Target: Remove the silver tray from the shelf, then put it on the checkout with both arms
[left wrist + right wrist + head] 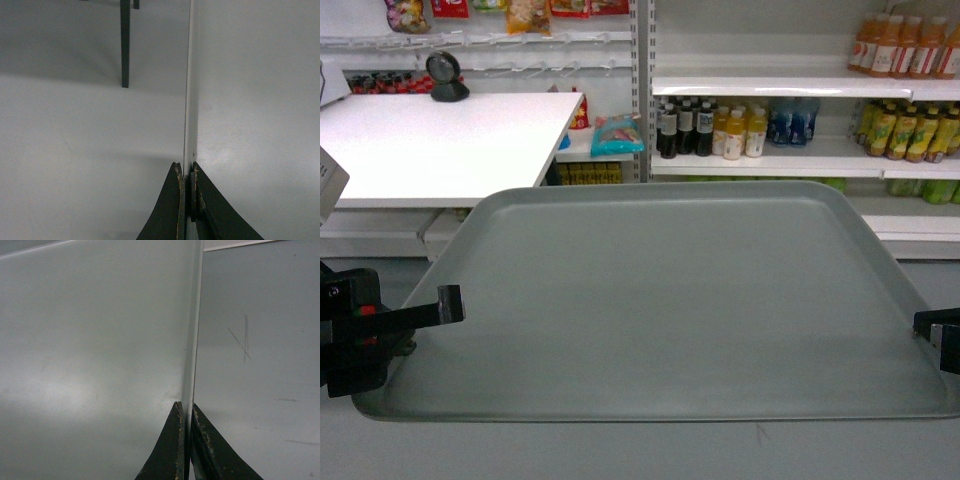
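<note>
The silver tray (670,300) hangs level in the air, close in front of the head camera, held at both short ends. My left gripper (445,305) is shut on its left rim. At the frame's right edge my right gripper (932,325) is shut on the right rim. In the left wrist view the fingers (187,172) pinch the thin tray rim (189,100), with floor to the left of it. The right wrist view shows the same pinch (187,410) on the tray (100,340). The white checkout (440,140) lies to the far left, behind the tray. The shelf (770,88) stands behind on the right.
Bottles of drinks (720,130) fill the shelf boards at the back right. A black round device (445,75) stands on the checkout's far side. A dark leg (125,45) rises from the grey floor (75,150) in the left wrist view.
</note>
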You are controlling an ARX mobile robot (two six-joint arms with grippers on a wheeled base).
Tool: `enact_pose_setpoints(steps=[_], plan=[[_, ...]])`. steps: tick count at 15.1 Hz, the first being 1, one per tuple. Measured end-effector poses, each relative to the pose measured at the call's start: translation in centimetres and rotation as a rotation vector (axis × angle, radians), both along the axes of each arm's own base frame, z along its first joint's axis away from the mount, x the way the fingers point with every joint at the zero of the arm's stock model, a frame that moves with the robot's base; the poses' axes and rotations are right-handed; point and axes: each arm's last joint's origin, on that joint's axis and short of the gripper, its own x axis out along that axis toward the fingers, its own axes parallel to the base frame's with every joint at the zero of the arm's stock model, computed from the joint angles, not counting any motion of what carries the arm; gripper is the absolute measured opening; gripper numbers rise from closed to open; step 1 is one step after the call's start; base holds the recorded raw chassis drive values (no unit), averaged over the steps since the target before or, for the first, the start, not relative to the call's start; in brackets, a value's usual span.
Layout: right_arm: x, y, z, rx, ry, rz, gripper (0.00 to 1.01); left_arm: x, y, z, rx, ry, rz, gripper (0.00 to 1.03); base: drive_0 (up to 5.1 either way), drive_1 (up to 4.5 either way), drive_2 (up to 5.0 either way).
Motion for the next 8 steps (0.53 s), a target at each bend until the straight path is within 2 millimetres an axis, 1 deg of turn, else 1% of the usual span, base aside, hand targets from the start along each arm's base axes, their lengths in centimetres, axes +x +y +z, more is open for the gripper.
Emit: enact_pose_setpoints(steps=[8], plan=[[-0.03,-0.01,-0.04,-0.001,0.004,0.000,0.02,-0.01,0.00,-0.01,0.000,0.001,0.000,0.03,-5.0,2.45,2.5]])
